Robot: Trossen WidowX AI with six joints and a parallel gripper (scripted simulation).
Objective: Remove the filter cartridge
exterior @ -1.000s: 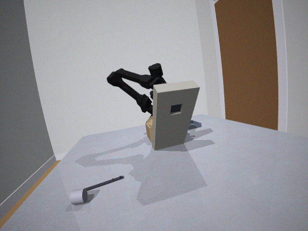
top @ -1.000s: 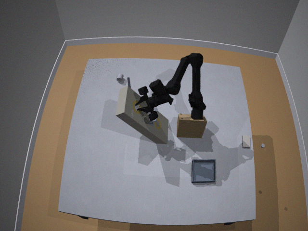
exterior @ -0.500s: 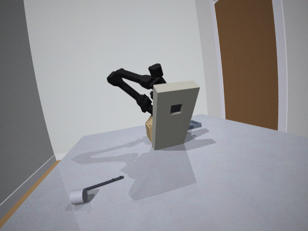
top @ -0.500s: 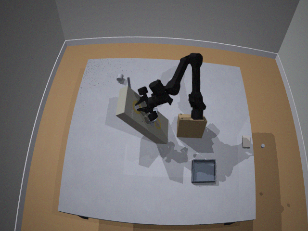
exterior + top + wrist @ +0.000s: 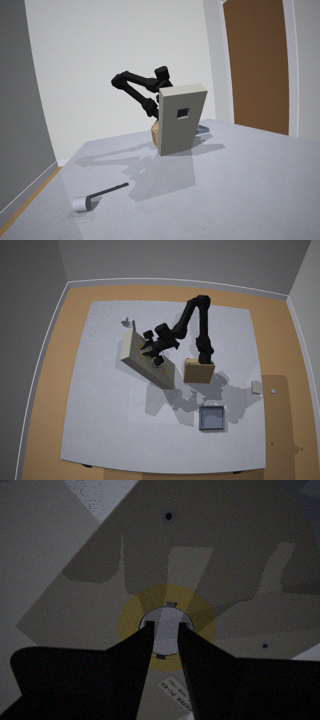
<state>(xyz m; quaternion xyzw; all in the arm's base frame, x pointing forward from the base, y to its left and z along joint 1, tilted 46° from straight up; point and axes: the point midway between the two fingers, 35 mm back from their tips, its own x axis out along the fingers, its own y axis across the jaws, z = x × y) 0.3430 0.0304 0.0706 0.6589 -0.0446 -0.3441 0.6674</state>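
The filter cartridge [image 5: 166,636] shows in the wrist view as a pale round face inside a yellow ring [image 5: 129,639] on the service panel [image 5: 152,371] [image 5: 178,136] [image 5: 100,610]. Its face looks about flush. My gripper [image 5: 142,351] [image 5: 165,627] is at the face, one fingertip on each side of its middle, shut on the part between them. The fingertips hide the two slots, so their depth in them cannot be seen. Small dark notches show above and below the face. The tray [image 5: 211,406] [image 5: 203,130] stands far from the gripper, beyond the robot's base.
The panel stands tilted, with a second yellow ring [image 5: 165,368] low on its front and a square opening [image 5: 183,112] in its back. A tan base block [image 5: 198,373] carries the arm. Behind the panel lie a white cylinder [image 5: 124,320] [image 5: 80,204] and a dark bar [image 5: 133,325] [image 5: 107,190].
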